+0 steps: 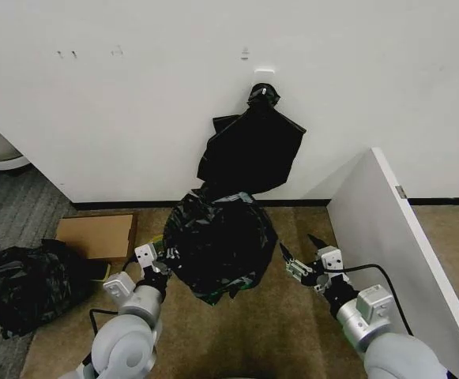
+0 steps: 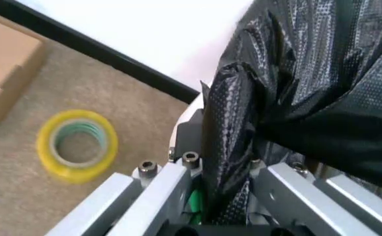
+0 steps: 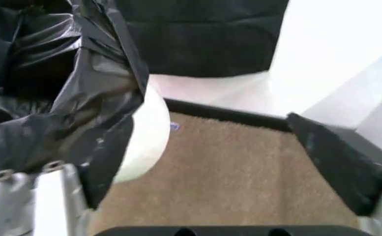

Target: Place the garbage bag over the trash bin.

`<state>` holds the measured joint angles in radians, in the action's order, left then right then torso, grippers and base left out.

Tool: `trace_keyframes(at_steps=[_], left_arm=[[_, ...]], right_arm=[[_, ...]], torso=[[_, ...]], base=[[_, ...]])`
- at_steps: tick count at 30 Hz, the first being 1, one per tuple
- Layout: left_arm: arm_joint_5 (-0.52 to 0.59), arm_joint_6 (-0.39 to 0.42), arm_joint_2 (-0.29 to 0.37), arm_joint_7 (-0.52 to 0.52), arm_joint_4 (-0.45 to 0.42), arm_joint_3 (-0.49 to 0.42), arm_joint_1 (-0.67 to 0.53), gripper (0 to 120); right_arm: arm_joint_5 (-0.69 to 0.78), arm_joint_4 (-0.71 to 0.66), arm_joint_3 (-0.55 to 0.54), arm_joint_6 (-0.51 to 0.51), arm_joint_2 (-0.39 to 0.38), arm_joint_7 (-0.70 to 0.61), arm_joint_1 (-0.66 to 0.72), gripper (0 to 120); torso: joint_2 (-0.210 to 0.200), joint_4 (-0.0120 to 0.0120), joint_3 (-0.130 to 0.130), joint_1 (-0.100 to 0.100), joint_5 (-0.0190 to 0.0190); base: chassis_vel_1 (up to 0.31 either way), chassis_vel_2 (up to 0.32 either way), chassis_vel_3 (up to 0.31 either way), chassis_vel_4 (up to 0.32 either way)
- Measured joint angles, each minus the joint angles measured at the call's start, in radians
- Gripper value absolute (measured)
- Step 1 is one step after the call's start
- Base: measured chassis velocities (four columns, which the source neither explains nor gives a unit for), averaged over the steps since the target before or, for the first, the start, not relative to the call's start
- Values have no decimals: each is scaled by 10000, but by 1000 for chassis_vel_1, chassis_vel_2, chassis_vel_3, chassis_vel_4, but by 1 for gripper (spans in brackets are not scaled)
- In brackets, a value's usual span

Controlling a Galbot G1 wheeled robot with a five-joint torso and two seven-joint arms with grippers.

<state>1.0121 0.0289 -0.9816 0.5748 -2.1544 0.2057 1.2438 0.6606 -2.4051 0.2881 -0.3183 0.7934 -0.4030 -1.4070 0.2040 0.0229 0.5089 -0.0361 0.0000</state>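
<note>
The glossy black garbage bag is draped over the trash bin, whose white wall shows below the bag's edge in the right wrist view. In the head view the bin is hidden under the plastic. My left gripper is at the bag's left side, shut on a fold of the bag. My right gripper stands open a little to the right of the bag, with bare carpet between its fingers. One of its fingers sits close beside the bag's hanging edge.
A bundle of black bags hangs from a wall hook behind the bin. A cardboard box and a black plastic mound lie to the left. A yellow tape roll lies on the carpet. A white partition stands to the right.
</note>
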Motion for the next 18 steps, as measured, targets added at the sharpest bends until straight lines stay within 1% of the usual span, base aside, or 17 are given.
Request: trace_keyframes(at_steps=[1, 3, 5, 9, 11, 13, 14, 16, 17, 18], left_arm=[[26, -6, 4, 42, 4, 124, 40, 0], [78, -6, 20, 93, -10, 255, 82, 0], [93, 8, 29, 148, -54, 281, 58, 0], [98, 40, 15, 246, -86, 148, -56, 0], [103, 45, 1, 269, -129, 77, -95, 0], [108, 45, -23, 269, -193, 25, -110, 0], [110, 43, -50, 270, -241, -16, -111, 0], [110, 43, -54, 270, -246, -21, -111, 0], [111, 39, -80, 269, -277, -51, -111, 0], [111, 36, -87, 267, -284, -65, -110, 0]], right_arm=[[432, -210, -25, -154, -36, -23, -80, 97], [679, -431, -164, -213, -103, 206, -232, 100], [615, -613, -344, -210, -165, 928, -445, 100], [760, -832, -598, -304, -241, 1495, -515, 100], [1910, -949, -713, -645, -252, 1270, -431, 100], [3430, -967, -728, -1080, -178, 662, -258, 100], [4853, -974, -716, -1349, -33, 64, -83, 100], [5100, -974, -713, -1376, 0, -31, -61, 100], [6215, -975, -708, -1442, 226, -481, 15, 100], [6651, -975, -715, -1436, 371, -651, 30, 100]], torso=[[0, 0, 0, 0, -1], [0, 1, 0, 0, -3], [0, 1, 0, 0, 1], [0, 3, 0, 0, -1], [0, 3, 0, 0, -2], [0, 2, 0, 0, -1], [0, -1, 0, 0, 0], [0, -1, 0, 0, 0], [0, 0, 0, 0, -1], [0, 0, 0, 0, -1]], base=[[0, 0, 0, 0], [0, 0, 0, 0], [0, 0, 0, 0], [0, 0, 0, 0], [0, 0, 0, 0], [0, 0, 0, 0], [0, 0, 0, 0], [0, 0, 0, 0], [0, 0, 0, 0], [0, 0, 0, 0]])
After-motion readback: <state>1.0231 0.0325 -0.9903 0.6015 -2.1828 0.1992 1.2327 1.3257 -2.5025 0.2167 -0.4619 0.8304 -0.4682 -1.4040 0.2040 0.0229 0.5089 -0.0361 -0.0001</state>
